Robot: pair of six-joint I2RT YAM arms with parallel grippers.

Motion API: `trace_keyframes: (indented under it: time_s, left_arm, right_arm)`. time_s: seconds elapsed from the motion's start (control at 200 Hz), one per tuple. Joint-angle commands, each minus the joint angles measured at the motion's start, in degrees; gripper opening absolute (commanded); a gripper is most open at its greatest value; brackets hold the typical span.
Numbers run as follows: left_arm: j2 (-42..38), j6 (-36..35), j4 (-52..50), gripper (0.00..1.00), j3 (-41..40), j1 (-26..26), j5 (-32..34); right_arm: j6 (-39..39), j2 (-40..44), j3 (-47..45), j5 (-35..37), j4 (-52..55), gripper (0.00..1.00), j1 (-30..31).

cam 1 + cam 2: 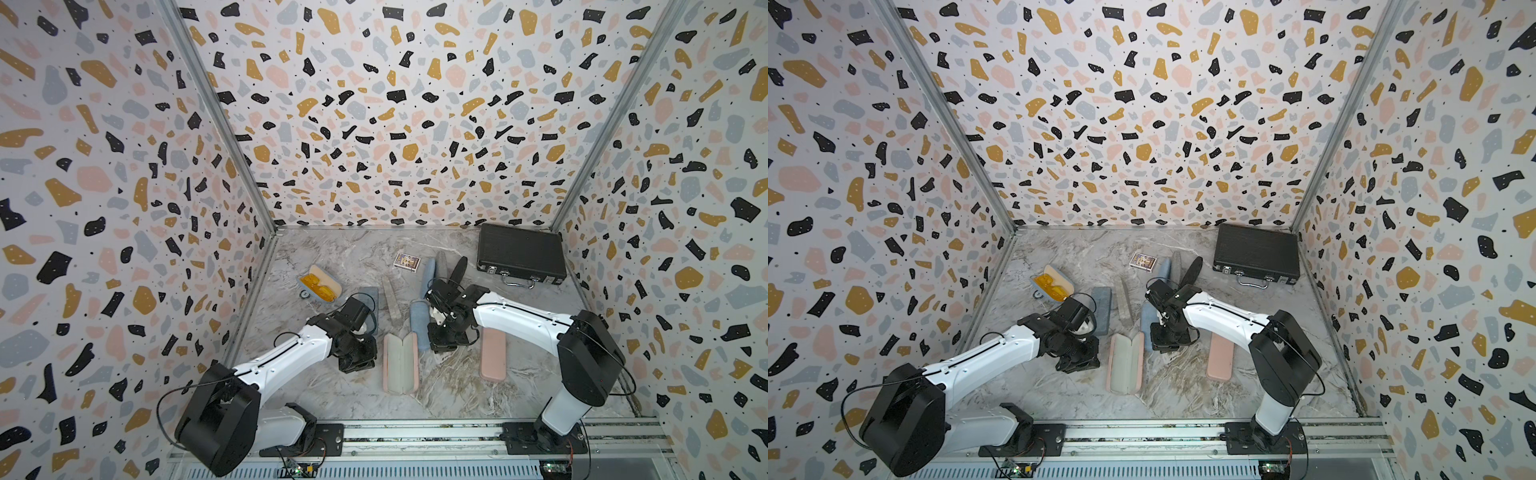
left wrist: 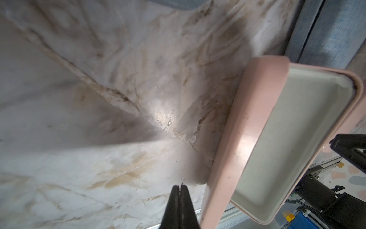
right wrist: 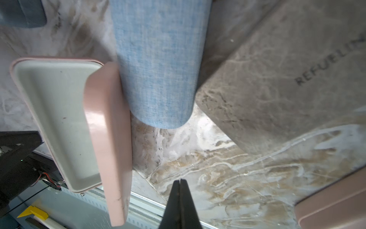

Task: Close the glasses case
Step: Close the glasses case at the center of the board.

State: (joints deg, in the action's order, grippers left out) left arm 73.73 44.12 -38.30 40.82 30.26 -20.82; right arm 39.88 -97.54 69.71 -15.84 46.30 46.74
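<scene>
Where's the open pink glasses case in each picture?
Top view: the open pink case lies low in the middle, between the two arms.
Top view: same spot, between the arms.
Left wrist: close up, beside the shut left gripper.
Right wrist: close up, beside the shut right gripper.
Shared landmark: the blue fabric case next to it.

Black briefcase [image 1: 519,251] in far corner; card box [image 1: 407,262] nearby

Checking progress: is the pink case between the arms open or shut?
Open. The pink case has its halves apart, with the grey lining showing and nothing inside.
</scene>
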Motion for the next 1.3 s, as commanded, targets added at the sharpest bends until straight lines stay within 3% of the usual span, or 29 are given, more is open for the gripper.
trace_keyframes:
  time_s: [0.0,0.446,0.921,1.291]
  left_arm:
    - [1.97,-0.6,3.22,0.0,-1.07,-0.16,-1.55]
    - [6.55,1.04,8.68,0.0,-0.26,2.26,-3.22]
    - [8.33,2.73,8.9,0.0,3.17,6.61,-1.89]
    - [9.26,2.53,8.71,0.0,3.91,7.18,-1.54]
  right_arm:
    - [0.64,-1.18,2.8,0.12,0.59,0.0,1.13]
    - [1.14,-3.77,5.48,-0.43,0.46,0.0,3.37]
    - [1.08,-5.48,7.04,-3.05,-0.51,0.0,5.12]
    - [1.25,-5.56,7.07,-3.79,-1.31,0.0,5.61]
